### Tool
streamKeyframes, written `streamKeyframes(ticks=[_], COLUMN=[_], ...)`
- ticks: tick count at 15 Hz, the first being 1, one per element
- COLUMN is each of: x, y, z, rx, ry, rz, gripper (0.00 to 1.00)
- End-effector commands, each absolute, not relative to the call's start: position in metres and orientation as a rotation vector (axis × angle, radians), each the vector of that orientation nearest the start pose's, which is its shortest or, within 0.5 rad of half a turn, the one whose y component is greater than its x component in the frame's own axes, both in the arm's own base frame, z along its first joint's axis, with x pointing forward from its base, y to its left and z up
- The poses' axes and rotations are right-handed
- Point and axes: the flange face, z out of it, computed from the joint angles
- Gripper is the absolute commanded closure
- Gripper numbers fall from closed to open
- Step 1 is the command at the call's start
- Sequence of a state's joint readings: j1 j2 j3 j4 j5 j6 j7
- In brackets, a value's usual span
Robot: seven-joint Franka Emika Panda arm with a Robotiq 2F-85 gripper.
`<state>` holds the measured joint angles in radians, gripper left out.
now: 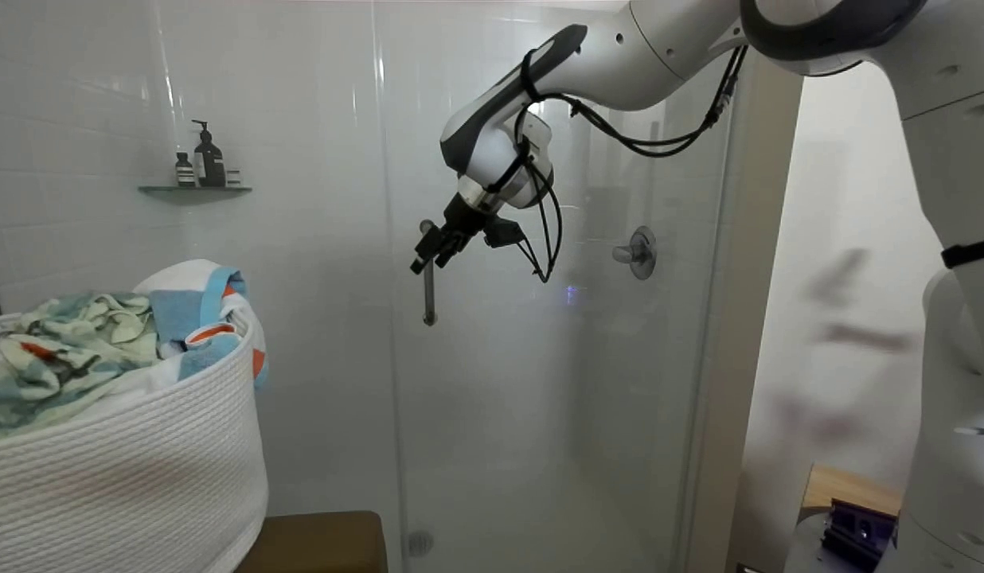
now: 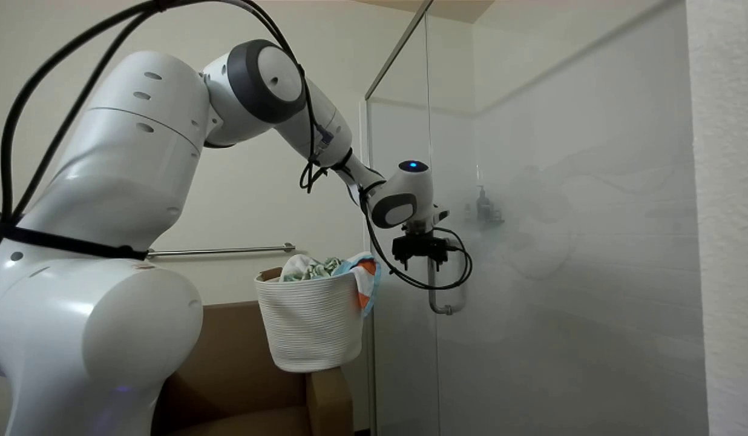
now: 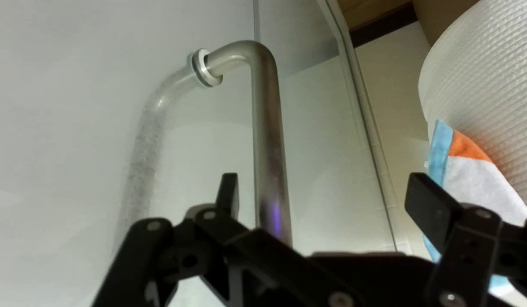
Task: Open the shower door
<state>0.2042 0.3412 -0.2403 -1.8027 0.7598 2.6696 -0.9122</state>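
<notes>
Nearest in the wrist view, the tool (image 3: 327,198) stands spread, handle (image 3: 268,140) ungripped; the shower door (image 1: 492,414) is partly open, some of its swing remaining.

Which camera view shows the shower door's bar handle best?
The wrist view: the bar handle appears largest, one bend and mount clear. In both exterior views it looks smaller, and the gripper partly covers it.

a white basket (image 1: 142,493) holds cloths (image 1: 86,338); beneath it, a brown armchair (image 2: 247,357); above it, a shelf (image 1: 194,189) with bottles (image 1: 210,165).
</notes>
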Motion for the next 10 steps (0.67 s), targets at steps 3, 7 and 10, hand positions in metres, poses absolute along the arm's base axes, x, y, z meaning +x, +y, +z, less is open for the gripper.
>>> streamKeyframes(ticks=[3,7,10], x=[0.688,0.691,0.692], y=[-0.032,-0.027,-0.025], z=[0.411,0.400,0.393], rx=[-2.759,-2.699,-2.665], ry=[-0.479,-0.477,-0.490], rz=[-1.019,-1.049,-1.060], gripper=[0.00,0.00,0.00])
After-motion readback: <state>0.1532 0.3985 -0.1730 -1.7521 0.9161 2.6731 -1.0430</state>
